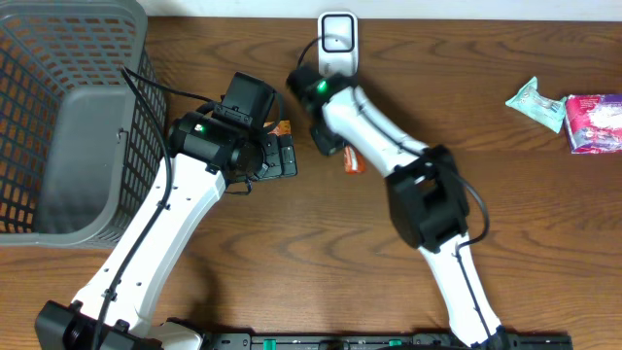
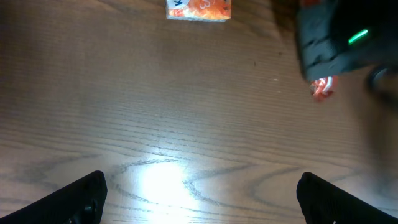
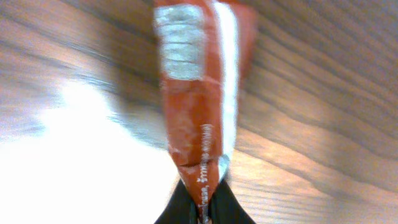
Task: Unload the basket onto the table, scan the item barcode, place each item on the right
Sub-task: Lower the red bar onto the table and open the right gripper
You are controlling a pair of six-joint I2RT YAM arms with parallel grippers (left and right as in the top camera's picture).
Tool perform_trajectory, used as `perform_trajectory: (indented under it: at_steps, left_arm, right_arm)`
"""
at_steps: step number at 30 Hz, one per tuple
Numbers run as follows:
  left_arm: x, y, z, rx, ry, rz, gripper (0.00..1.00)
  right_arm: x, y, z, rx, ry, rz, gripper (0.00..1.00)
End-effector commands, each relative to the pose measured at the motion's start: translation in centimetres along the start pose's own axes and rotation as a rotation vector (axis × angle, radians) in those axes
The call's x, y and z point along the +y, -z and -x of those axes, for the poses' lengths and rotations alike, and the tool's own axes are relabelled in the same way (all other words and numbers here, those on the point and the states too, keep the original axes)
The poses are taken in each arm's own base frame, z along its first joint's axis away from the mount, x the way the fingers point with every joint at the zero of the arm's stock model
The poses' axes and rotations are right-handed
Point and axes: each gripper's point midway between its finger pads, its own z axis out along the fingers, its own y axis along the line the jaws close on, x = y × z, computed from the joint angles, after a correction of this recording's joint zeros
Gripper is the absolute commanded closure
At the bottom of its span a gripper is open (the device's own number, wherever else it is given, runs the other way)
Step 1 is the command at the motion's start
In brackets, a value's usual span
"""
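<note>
Where the right tool (image 3: 204, 206) has its fingers together on the crimped end, the item, an orange-red snack packet (image 3: 199, 112), runs away from the wrist camera over the wood. The wrapper is glossy, with a silver-grey panel near the far end and a white stripe down one side. A line of tiny white print sits by the crimp, too blurred to read, and no brand is legible. Overhead, the packet is mid-counter, in front of the white scanner (image 1: 337, 39) and partly under the right arm. I cannot tell whether it rests on the counter (image 1: 544, 224) or is lifted. In the left wrist view one red-and-white end pokes out beneath the dark arm housing with the green light.

The left tool (image 2: 202, 199) is just left of the packet, fingers wide apart with nothing between them, only bare wood with a glare patch. A second orange packet (image 2: 198, 9) lies near it, cropped, its lettering unreadable. The grey mesh basket (image 1: 58, 117) is far left. A teal packet (image 1: 535, 101) and a pink packet (image 1: 593, 122) lie side by side at the far right edge.
</note>
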Motion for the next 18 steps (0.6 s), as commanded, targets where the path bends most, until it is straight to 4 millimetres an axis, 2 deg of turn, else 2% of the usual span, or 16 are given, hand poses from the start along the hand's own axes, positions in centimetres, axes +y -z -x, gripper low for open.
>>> perform_trajectory:
  at_steps: [1, 5, 9, 14, 16, 18]
  left_arm:
    - [0.2, 0.0, 0.1, -0.001, -0.003, 0.009, 0.02]
    - [0.2, 0.0, 0.1, -0.001, -0.003, 0.008, 0.02]
    - [0.2, 0.0, 0.1, -0.001, -0.003, 0.009, 0.02]
    - [0.2, 0.0, 0.1, -0.001, -0.003, 0.008, 0.02]
    - [0.2, 0.0, 0.1, -0.001, -0.003, 0.008, 0.02]
    - [0.2, 0.0, 0.1, -0.001, -0.003, 0.009, 0.02]
  right_arm:
    - [2.3, 3.9, 2.2, -0.033, -0.030, 0.510, 0.99]
    - [1.2, 6.0, 2.6, -0.044, -0.101, 0.855, 0.99]
    - [-0.9, 5.9, 1.8, -0.034, -0.190, 1.089, 0.99]
    - [-2.7, 4.1, 0.3, -0.020, -0.329, 1.318, 0.99]
    - [-3.9, 2.6, -0.6, 0.008, -0.414, 1.348, 0.98]
    - [-5.4, 1.1, -1.6, 0.040, -0.487, 1.336, 0.93]
